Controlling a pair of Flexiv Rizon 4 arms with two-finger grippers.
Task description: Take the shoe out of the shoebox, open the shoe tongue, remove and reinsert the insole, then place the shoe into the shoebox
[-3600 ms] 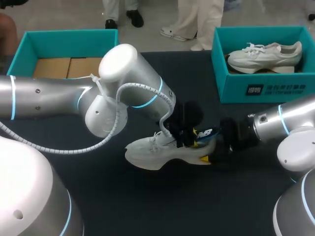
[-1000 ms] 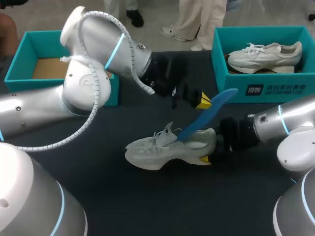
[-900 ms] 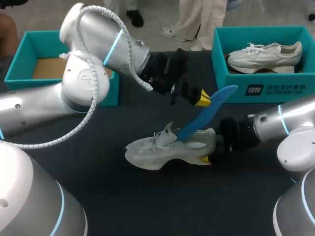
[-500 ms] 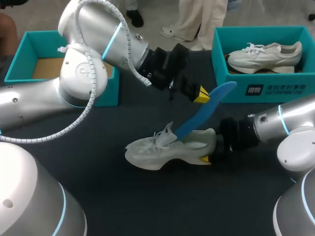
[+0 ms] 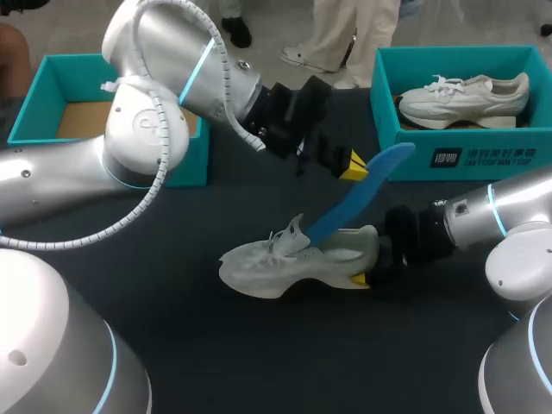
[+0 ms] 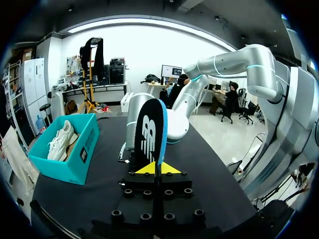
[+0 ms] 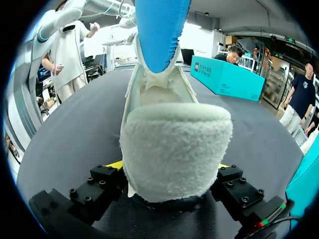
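— Table (image 5: 198, 345) layout, largest item first?

— Dark table. Left box (image 5: 121, 57) stands at the far left corner and shows only its cardboard floor. Right box (image 5: 405, 159) stands at the far right corner with a second shoe (image 5: 466, 97) lying inside. The shoe (image 5: 276, 263) stands on its sole near the table's middle, toe toward the left edge, heel toward the right edge.

— Insole position?

— The blue insole (image 5: 358, 203) slants up out of the shoe opening toward the far right corner. Its lower end is inside the shoe and its upper end is in the air. The tongue (image 5: 295, 231) stands raised just beside it.

— Gripper states?

— Left gripper (image 5: 352, 166): yellow tips pressed together on the insole's upper part, clamping it from two sides. Right gripper (image 7: 171, 165): fingers spread around the heel, one against each side, pinning the shoe to the table.

— Step in hand?

— By judgement, insole removal, partly complete. The shoe is out of its box, the tongue is open, and the insole is not yet free.

— Next move?

— Draw the insole out along its own slant until the lower end clears the collar, with the heel held down throughout. A pull off that line could tip or drag the shoe. Reinsertion and boxing remain.
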